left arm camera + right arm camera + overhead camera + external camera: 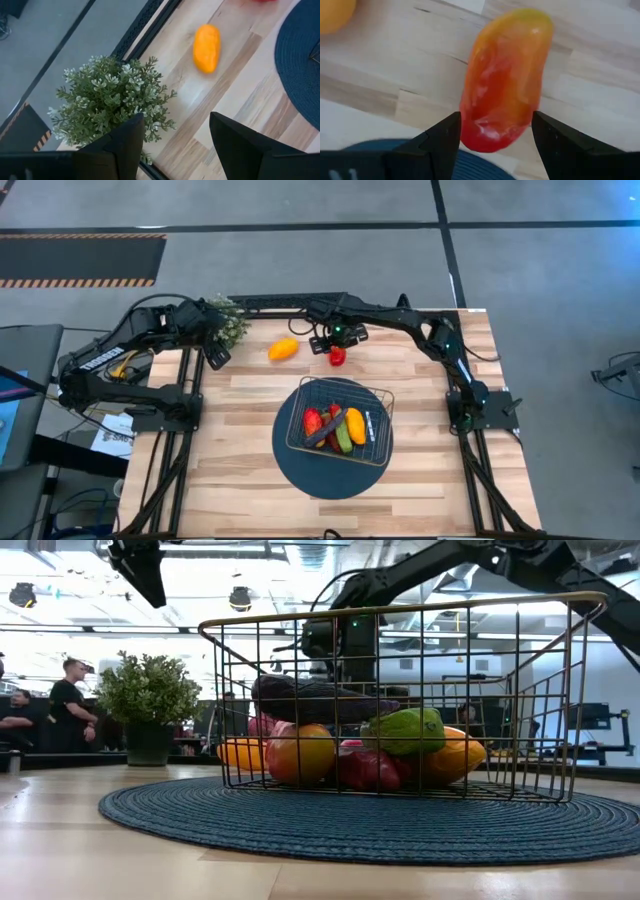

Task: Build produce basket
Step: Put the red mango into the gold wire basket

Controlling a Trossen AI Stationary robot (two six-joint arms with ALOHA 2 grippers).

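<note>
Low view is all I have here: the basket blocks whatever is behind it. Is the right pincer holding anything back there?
Observer: No. The right pincer has its fingers either side of a red-orange pepper, beyond the basket.
Operator: Is any other produce left outside the basket?
Observer: One orange pepper lies on the bare wood, between the potted plant and the right pincer.
Operator: Where is the left pincer?
Observer: The left pincer is open and empty, above the plant at the table's far left corner.
</note>
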